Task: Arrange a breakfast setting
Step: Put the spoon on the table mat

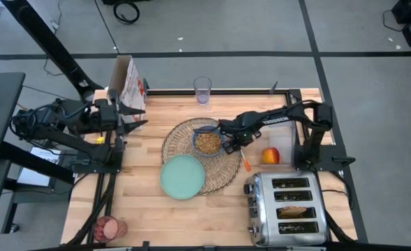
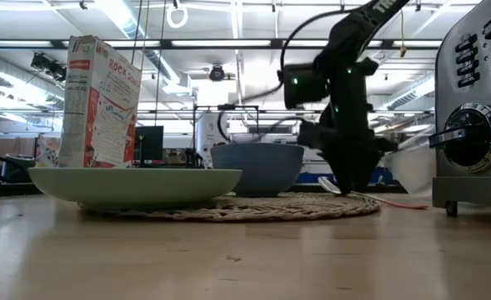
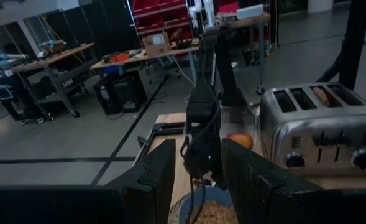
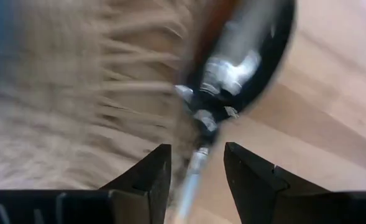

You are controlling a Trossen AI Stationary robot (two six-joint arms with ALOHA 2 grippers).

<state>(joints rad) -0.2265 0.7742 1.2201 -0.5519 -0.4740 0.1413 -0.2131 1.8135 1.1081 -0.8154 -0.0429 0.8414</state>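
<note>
Table (image 1: 142, 209) first: it carries the toaster (image 1: 289, 208) at the right, one slice of toast (image 1: 295, 210) sitting in its slot, so the bread is not served yet. Cereal box (image 1: 130, 85) stands at the back left, where the left gripper (image 1: 137, 117) waits with its fingers partly apart and empty. The placemat (image 1: 219, 171) marks the setting; the green plate (image 1: 182, 177) overlaps its front edge and the blue bowl (image 1: 208, 142), filled with cereal, sits near its middle. Beside the mat lie the apple (image 1: 271, 155) and, behind it, the glass (image 1: 202, 90). The right gripper (image 1: 231, 148) hangs by the bowl, fingers slightly apart around the spoon (image 4: 245, 46), apparently laying it alongside.
</note>
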